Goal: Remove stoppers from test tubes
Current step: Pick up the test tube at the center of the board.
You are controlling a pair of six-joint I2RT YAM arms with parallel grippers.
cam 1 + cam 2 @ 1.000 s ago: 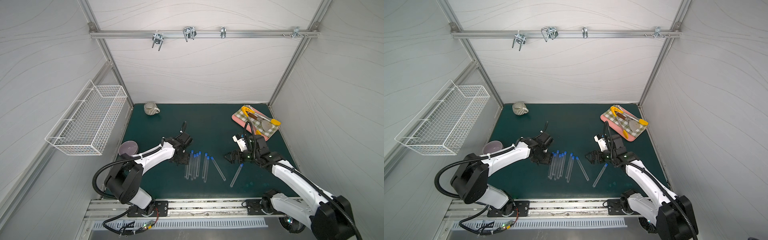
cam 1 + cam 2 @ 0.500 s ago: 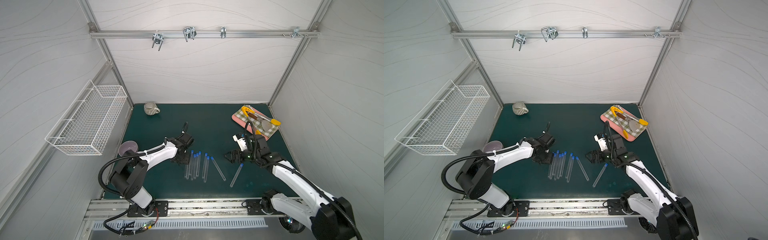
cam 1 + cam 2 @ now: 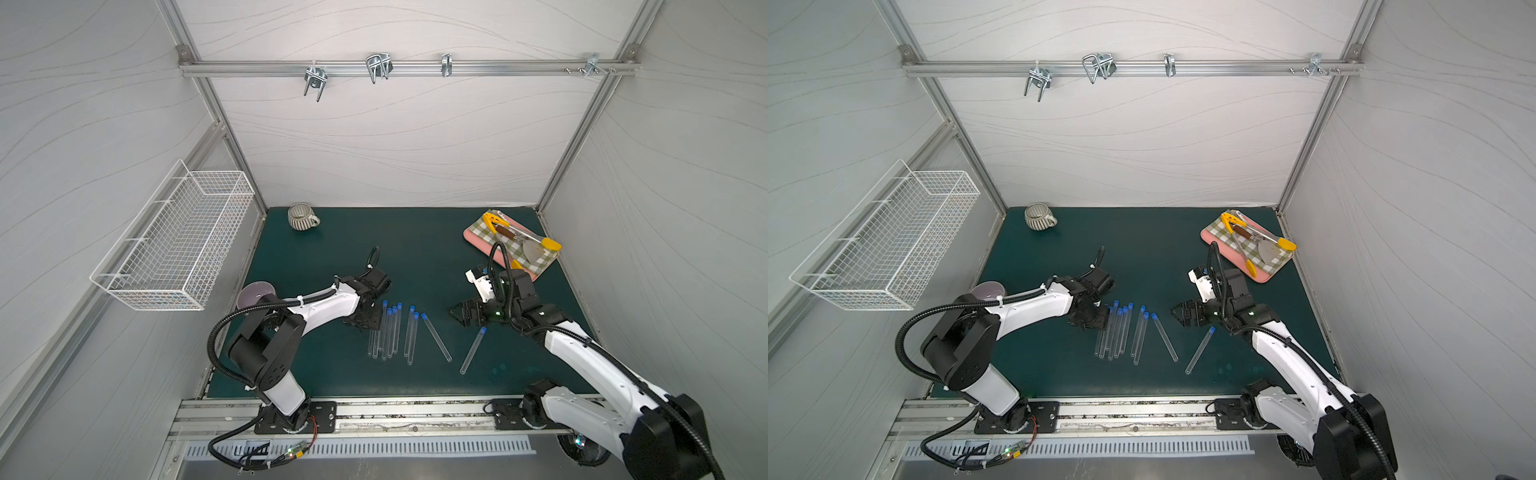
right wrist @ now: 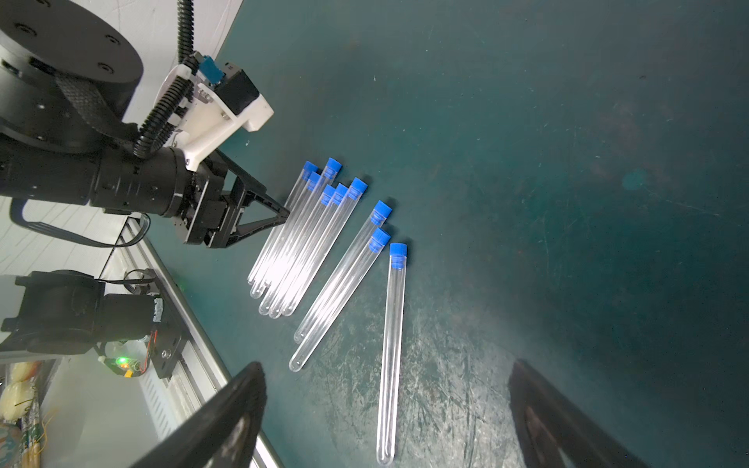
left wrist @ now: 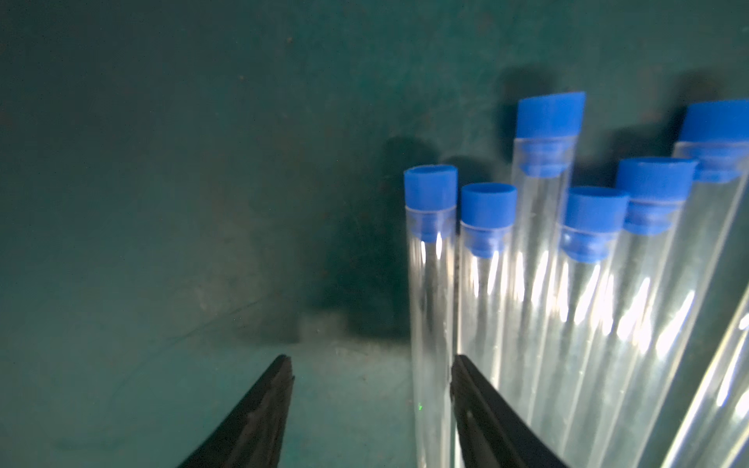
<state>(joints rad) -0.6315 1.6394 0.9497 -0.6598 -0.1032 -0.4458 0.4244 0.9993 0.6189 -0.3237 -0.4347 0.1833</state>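
While R tool (image 4: 385, 364) hangs open, L tool (image 5: 371, 364) straddles outermost test tube (image 5: 431, 304).

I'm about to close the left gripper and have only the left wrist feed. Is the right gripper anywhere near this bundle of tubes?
Observer: No. In a top view the right gripper is apart from the bundle, jaws wide, nothing between them.
Operator: Any tubes outside my frame?
Observer: Yes. A lone tube lies on the mat close to the right gripper, with its stopper in.
Operator: Any stoppers pulled yet?
Observer: None that I can see. In the right wrist view every tube shown has its blue stopper in, and no loose one lies beside them.
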